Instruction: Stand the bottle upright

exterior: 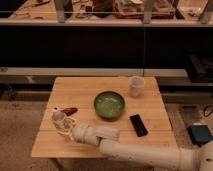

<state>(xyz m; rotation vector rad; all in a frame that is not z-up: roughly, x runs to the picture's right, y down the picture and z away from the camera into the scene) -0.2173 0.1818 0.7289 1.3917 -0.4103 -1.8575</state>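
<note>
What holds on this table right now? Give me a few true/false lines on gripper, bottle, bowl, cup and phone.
1. The gripper is at the bottle, near the left side of the table as the camera sees it. True.
2. The green bowl sits at the table's far right corner. False: it is near the middle, and the white cup stands toward that corner.
3. The black phone lies flat to the right of the bowl, nearer the front edge. True.
4. The reddish-brown object is inside the bowl. False: it lies on the table beside the bottle.
</note>
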